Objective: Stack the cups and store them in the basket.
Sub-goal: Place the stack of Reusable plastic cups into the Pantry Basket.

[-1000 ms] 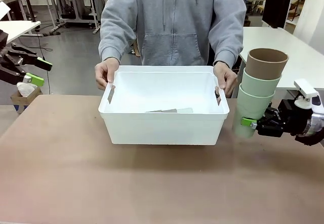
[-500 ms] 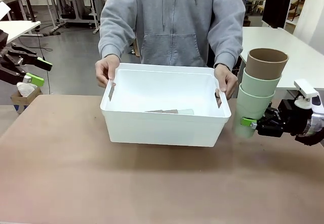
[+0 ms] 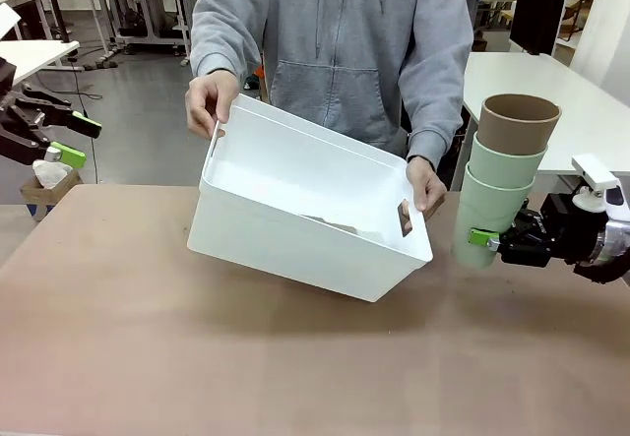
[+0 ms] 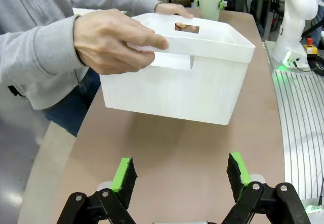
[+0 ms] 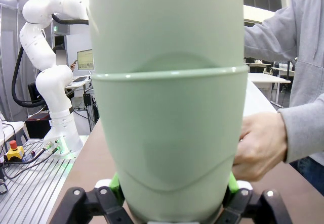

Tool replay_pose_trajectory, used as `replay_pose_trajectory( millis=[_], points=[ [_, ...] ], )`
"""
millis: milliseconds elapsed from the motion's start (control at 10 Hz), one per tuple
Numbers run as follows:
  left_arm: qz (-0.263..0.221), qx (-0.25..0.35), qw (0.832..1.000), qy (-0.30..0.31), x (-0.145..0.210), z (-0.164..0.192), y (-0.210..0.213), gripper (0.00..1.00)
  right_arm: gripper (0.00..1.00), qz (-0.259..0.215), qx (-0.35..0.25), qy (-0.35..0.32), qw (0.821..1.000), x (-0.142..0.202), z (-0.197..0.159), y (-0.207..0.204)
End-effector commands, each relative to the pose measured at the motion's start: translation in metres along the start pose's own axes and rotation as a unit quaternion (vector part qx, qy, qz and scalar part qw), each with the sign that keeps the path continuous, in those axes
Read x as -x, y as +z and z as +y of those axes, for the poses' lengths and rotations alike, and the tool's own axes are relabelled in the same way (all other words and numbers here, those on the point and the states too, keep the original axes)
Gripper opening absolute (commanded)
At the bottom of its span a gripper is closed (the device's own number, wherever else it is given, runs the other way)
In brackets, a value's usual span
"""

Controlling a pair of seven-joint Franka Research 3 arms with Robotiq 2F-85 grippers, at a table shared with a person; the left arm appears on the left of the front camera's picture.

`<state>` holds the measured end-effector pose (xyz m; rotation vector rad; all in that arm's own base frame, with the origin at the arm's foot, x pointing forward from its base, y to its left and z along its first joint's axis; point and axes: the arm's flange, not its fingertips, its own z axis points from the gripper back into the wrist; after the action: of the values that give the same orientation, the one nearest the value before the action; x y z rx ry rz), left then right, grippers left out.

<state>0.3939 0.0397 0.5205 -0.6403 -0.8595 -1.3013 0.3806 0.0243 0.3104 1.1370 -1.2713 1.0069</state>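
The basket [image 3: 295, 244] is in the person's grip above the brown table [image 3: 148, 338], tipped so that its open top leans toward the robot's side. One hand [image 3: 210, 104] holds the rim at the raised end, on the robot's left. The other hand [image 3: 425, 186] holds the low end by its cut-out handle. The low bottom corner hangs close to the table; whether it touches I cannot tell. In the left wrist view the basket [image 4: 172, 90] is seen from its raised end, with the near hand [image 4: 109, 42] curled over the rim and the far hand [image 4: 172, 9] at the opposite end. Just beside the basket's low end stand the stacked cups [image 3: 502, 190] — a tan-brown one on top, nested in two pale mint ones, nearly upright. The right gripper [image 3: 479, 241] is clamped around the lowest cup near its base, one green pad showing against the cup wall. From its own wrist camera the cups [image 5: 169, 107] loom between the fingers of the right gripper [image 5: 172, 201], pads pressed to either side. Well away from the basket's raised end, off the table's edge, the left gripper [image 3: 79, 138] hangs with its fingers spread wide and nothing between them — the same wide gap shows in its own view [image 4: 180, 172].
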Motion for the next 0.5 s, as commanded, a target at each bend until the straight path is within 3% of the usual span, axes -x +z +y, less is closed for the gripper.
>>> replay_pose_trajectory(
  millis=[0,300,400],
  points=[
    [-0.001,0.004,1.000,-0.003,-0.002,0.000,0.002,0.94,0.84,-0.001,0.000,0.006,1.000,-0.005,0.000,0.000],
    [-0.001,0.004,1.000,-0.003,-0.002,0.000,0.002,0.94,0.84,0.000,0.000,0.000,1.000,0.000,0.000,0.000],
    [-0.001,0.004,1.000,-0.003,-0.002,0.000,0.002,0.94,0.84,0.015,0.024,-0.005,1.000,-0.019,0.007,-0.010]
  ],
)
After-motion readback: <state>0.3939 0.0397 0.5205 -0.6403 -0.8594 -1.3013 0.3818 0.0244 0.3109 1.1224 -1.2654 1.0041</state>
